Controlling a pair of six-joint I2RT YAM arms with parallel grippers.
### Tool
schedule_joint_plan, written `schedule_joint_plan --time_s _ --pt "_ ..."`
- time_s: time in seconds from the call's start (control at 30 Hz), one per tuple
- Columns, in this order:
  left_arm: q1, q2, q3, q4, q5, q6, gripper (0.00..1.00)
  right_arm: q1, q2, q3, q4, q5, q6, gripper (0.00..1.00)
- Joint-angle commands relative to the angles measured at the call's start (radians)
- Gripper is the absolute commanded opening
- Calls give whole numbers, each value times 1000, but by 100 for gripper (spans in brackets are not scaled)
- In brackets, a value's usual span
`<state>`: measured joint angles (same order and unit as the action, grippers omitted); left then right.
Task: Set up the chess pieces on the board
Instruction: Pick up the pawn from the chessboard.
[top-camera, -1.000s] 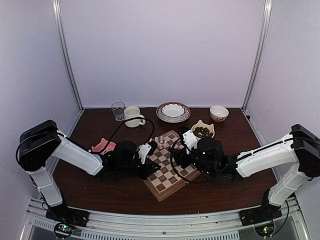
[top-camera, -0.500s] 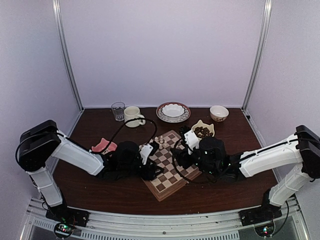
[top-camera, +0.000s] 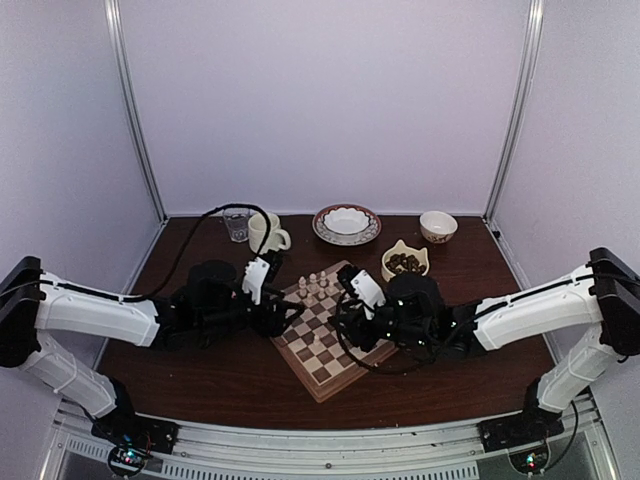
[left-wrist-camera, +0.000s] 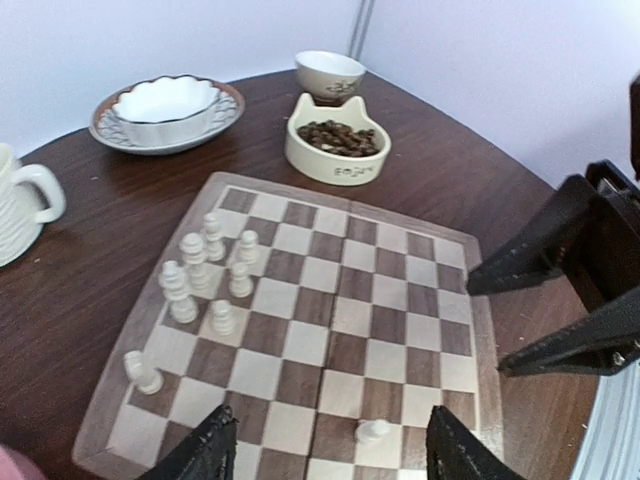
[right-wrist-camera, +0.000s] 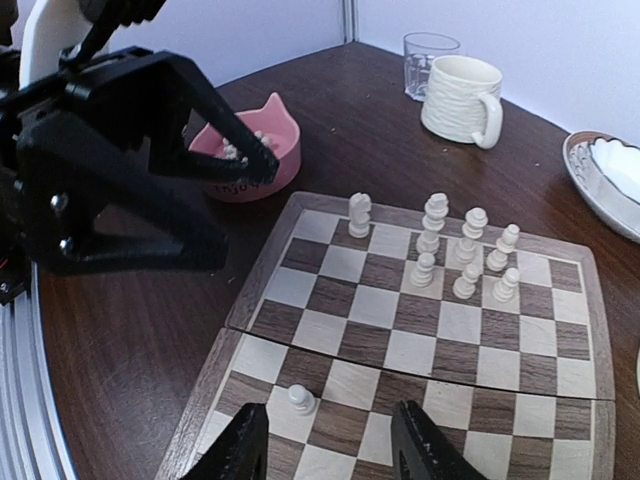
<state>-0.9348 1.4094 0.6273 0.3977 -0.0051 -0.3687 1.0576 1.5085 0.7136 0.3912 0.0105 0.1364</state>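
Observation:
The board lies angled at the table's middle. Several cream chess pieces stand clustered at its far corner, seen also as chess pieces and chess pieces. A lone pawn stands near the board's left edge, also visible as the pawn. My left gripper hovers open above and to the left of it, the fingers apart and not touching. My right gripper is open and empty just behind the same pawn. Both grippers face each other across the board.
A pink cat-shaped bowl holding pale pieces sits left of the board. A cream cat bowl with dark bits, a mug, a glass, a patterned plate with a white bowl and a small bowl line the back.
My left gripper has opened, leaving the pawn standing on the board, and that arm has drawn back to the left. The right gripper has shifted left and its jaws have narrowed.

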Motion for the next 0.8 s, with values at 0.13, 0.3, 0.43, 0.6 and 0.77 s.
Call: schedule_joint_plan --time_s 0.13,0.3,0.43,0.6,0.77 --pt "136 -116 -62 -131 -166 -115 63 5 145 164 -158 -139 14 44" --pt "169 -143 -71 -178 -228 -133 63 8 214 247 -244 -141 9 40" --pt "169 -144 -64 -197 -252 -142 63 11 263 299 -298 -134 8 38" --pt "170 -147 -54 -229 -292 -147 63 13 304 335 -343 -115 8 38" --pt "170 -155 -54 -241 -305 -149 63 15 333 364 -370 -117 3 32"
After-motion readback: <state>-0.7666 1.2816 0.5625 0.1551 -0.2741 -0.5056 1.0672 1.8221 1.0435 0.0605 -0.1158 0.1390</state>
